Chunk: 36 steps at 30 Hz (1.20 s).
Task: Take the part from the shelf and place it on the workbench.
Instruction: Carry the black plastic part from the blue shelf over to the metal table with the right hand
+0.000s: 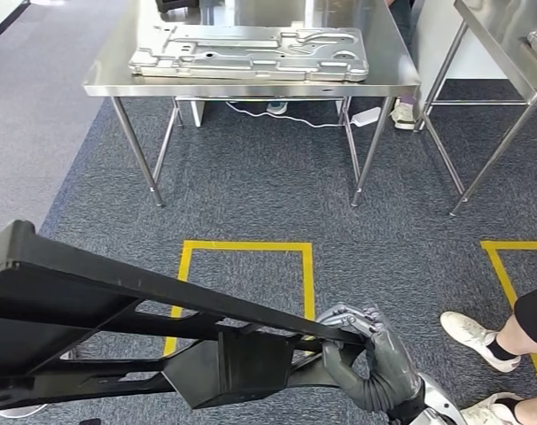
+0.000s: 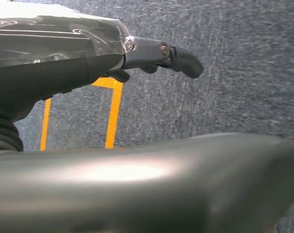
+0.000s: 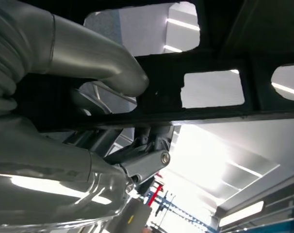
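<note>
The part is a long black metal frame [image 1: 119, 301] with open cut-outs, held slanting across the lower left of the head view. My right hand [image 1: 369, 363] grips its right end from below, fingers curled over the edge. In the right wrist view the thumb [image 3: 101, 58] presses on the black frame [image 3: 211, 114], with ceiling lights showing through its openings. My left hand [image 2: 65, 73] has its fingers [image 2: 182, 60] stretched out apart from the thumb, and carpet shows between them. The steel workbench [image 1: 252, 88] stands ahead across the carpet.
A silver stamped panel [image 1: 252, 51] lies on the workbench. A second steel table [image 1: 513, 44] stands at the right. Yellow tape squares [image 1: 245, 248] mark the carpet. A person's legs and white shoes [image 1: 479, 341] are at the lower right, close to my right hand.
</note>
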Motion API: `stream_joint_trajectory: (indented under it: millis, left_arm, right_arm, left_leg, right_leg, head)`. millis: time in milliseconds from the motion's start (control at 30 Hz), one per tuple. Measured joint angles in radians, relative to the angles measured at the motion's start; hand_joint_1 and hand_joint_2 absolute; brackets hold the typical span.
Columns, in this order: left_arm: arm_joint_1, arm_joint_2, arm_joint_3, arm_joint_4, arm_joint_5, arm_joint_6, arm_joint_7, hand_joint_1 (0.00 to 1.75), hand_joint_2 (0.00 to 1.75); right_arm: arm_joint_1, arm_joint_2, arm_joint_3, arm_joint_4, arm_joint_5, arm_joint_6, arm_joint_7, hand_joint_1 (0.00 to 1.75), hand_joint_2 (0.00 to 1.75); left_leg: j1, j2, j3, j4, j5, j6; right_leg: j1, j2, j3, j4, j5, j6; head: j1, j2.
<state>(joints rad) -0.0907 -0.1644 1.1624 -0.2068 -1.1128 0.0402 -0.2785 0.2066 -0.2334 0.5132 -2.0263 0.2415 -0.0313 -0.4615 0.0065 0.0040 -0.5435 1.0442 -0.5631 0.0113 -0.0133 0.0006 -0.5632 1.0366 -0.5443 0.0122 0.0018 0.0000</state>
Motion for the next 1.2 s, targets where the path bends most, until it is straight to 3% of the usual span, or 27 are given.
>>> stream_joint_trajectory:
  millis: [67,133,167,200,233,300,367,433,533,567,633,700,733,767,833,867,1000,1067,1167,1200]
  left_arm:
    - [-0.001,0.000,0.000,0.000,0.000,0.000,0.000,0.00,1.75]
    - [0.001,0.000,0.000,0.000,0.000,-0.001,0.000,0.00,1.75]
    - [0.002,0.000,0.000,0.000,0.000,-0.001,0.000,0.00,1.75]
    - [0.004,0.000,0.000,0.000,0.000,-0.001,0.000,0.00,1.75]
    - [0.004,0.000,0.000,0.000,0.000,-0.001,0.000,0.00,1.75]
    - [0.005,0.000,0.000,0.000,0.000,-0.001,-0.001,0.00,1.75]
    - [0.004,0.000,0.000,0.000,0.000,-0.001,-0.001,0.00,1.75]
    - [0.003,0.000,0.001,0.000,0.000,-0.001,-0.001,0.00,1.75]
    - [0.003,0.000,0.001,0.000,0.000,-0.001,-0.002,0.00,1.75]
    - [0.003,0.000,0.001,0.000,0.000,-0.001,-0.003,0.00,1.75]
    - [0.002,0.000,0.002,0.000,0.000,-0.001,-0.003,0.00,1.75]
    - [0.002,0.000,0.002,0.000,0.000,-0.001,-0.004,0.00,1.75]
    - [0.003,0.000,0.002,0.000,0.000,-0.001,-0.004,0.00,1.75]
    - [0.003,0.000,0.002,0.000,0.000,-0.001,-0.005,0.00,1.75]
    - [0.003,0.000,0.002,0.000,0.000,-0.001,-0.006,0.00,1.75]
    - [0.002,0.000,0.002,0.000,0.000,-0.001,-0.007,0.00,1.75]
    - [-0.001,0.000,0.002,0.000,0.000,-0.001,-0.010,0.00,1.75]
    - [-0.002,0.001,0.002,0.000,0.000,-0.001,-0.011,0.00,1.75]
    - [0.001,0.001,0.002,0.000,0.000,-0.001,-0.012,0.00,1.75]
    - [0.003,0.001,0.002,0.000,0.000,-0.001,-0.012,0.00,1.75]
  right_arm:
    - [-0.001,0.001,0.000,0.000,0.000,0.000,0.000,1.75,1.75]
    - [0.000,0.002,0.000,0.000,0.001,0.000,0.000,1.75,1.75]
    - [0.000,0.002,0.000,0.000,0.001,0.000,0.000,1.75,1.75]
    - [0.000,0.003,0.000,0.000,0.001,0.000,0.000,1.75,1.75]
    - [0.001,0.003,0.000,0.000,0.001,0.000,0.000,1.75,1.75]
    - [0.001,0.004,0.000,0.000,0.001,0.000,0.000,1.75,1.75]
    - [0.000,0.006,0.000,0.000,0.001,0.000,0.000,1.75,1.75]
    - [0.000,0.007,0.000,0.000,0.001,0.000,-0.001,1.75,1.75]
    - [-0.001,0.008,0.000,-0.001,0.001,0.000,-0.001,1.75,1.75]
    - [-0.002,0.008,0.000,-0.001,0.001,0.000,-0.001,1.75,1.75]
    - [-0.002,0.008,0.000,-0.001,0.001,0.001,-0.002,1.75,1.75]
    - [0.000,0.008,0.000,0.000,0.001,0.002,-0.002,1.75,1.75]
    - [0.000,0.008,0.000,0.001,0.001,0.002,-0.002,1.75,1.75]
    - [-0.001,0.008,0.000,0.001,0.001,0.003,-0.002,1.75,1.75]
    - [-0.002,0.008,0.000,0.001,0.001,0.005,-0.002,1.75,1.75]
    - [-0.002,0.008,0.000,0.001,0.001,0.006,-0.002,1.75,1.75]
    - [-0.001,0.009,-0.001,0.001,0.001,0.011,-0.003,1.75,1.75]
    - [-0.002,0.011,-0.002,0.000,0.000,0.014,-0.004,1.75,1.75]
    - [-0.002,0.014,-0.002,0.000,-0.003,0.020,-0.004,1.75,1.75]
    - [-0.001,0.014,-0.002,0.000,-0.005,0.021,-0.004,1.75,1.75]
  left_leg:
    - [0.002,0.000,-0.027,0.061,-0.039,-0.010]
    - [0.004,0.000,-0.092,0.192,-0.097,-0.017]
    - [0.005,0.000,-0.123,0.247,-0.113,-0.019]
    - [0.005,-0.001,-0.140,0.273,-0.109,-0.019]
    - [0.005,-0.001,-0.138,0.258,-0.084,-0.017]
    - [0.003,-0.001,-0.091,0.139,-0.003,-0.008]
    - [-0.001,-0.003,-0.047,0.037,0.037,0.001]
    - [-0.006,-0.004,-0.039,0.013,0.030,0.006]
    - [-0.001,-0.003,-0.029,-0.002,0.029,0.020]
    - [0.002,-0.002,-0.024,-0.007,0.029,0.026]
    - [0.002,0.000,-0.017,-0.009,0.025,0.034]
    - [0.002,0.000,-0.010,-0.009,0.019,0.036]
    - [0.002,0.000,-0.005,-0.009,0.015,0.035]
    - [0.002,-0.001,0.002,-0.009,0.010,0.033]
    - [0.001,-0.002,0.016,-0.008,-0.001,0.025]
    - [0.000,-0.002,0.019,-0.008,-0.006,0.020]
    - [-0.002,0.000,0.026,-0.013,-0.015,0.002]
    - [-0.001,-0.001,0.011,0.028,-0.040,-0.008]
    - [0.004,-0.001,-0.090,0.210,-0.111,-0.019]
    - [0.005,-0.001,-0.120,0.253,-0.114,-0.021]
  right_leg:
    - [-0.005,-0.001,0.003,-0.004,0.000,-0.010]
    - [-0.004,-0.002,0.005,-0.003,-0.003,-0.016]
    - [-0.004,-0.002,0.006,-0.003,-0.005,-0.017]
    - [-0.004,-0.001,0.009,-0.003,-0.007,-0.018]
    - [-0.004,0.001,0.014,-0.003,-0.011,-0.017]
    - [-0.004,0.003,0.027,-0.003,-0.019,-0.014]
    - [-0.002,0.005,0.034,-0.002,-0.027,-0.005]
    - [-0.001,0.005,0.033,-0.004,-0.029,0.004]
    - [-0.002,0.004,0.031,0.012,-0.047,0.020]
    - [-0.002,0.003,0.015,0.047,-0.067,0.023]
    - [-0.003,0.003,-0.048,0.169,-0.119,0.026]
    - [-0.004,0.003,-0.106,0.260,-0.133,0.030]
    - [-0.004,0.002,-0.112,0.254,-0.111,0.032]
    - [-0.004,0.002,-0.098,0.211,-0.073,0.033]
    - [-0.002,0.000,-0.048,0.083,0.000,0.029]
    - [0.000,-0.001,-0.029,0.037,0.015,0.024]
    - [0.002,0.001,-0.013,0.001,0.009,0.002]
    - [-0.004,-0.001,-0.005,-0.005,0.006,-0.010]
    - [-0.006,-0.003,0.007,-0.006,-0.004,-0.021]
    - [-0.006,-0.003,0.012,-0.006,-0.009,-0.021]
  head:
    - [0.000,0.000]
    - [0.000,0.000]
    - [0.000,0.000]
    - [0.000,0.000]
    - [0.000,0.000]
    - [0.000,0.000]
    - [-0.001,0.000]
    - [-0.001,0.000]
    - [-0.001,0.000]
    - [0.000,0.000]
    - [0.000,0.000]
    - [0.000,0.000]
    - [0.000,0.000]
    - [0.000,0.000]
    - [0.000,0.000]
    - [0.000,0.000]
    - [0.000,0.000]
    - [-0.001,0.000]
    - [-0.001,0.000]
    - [-0.001,0.000]
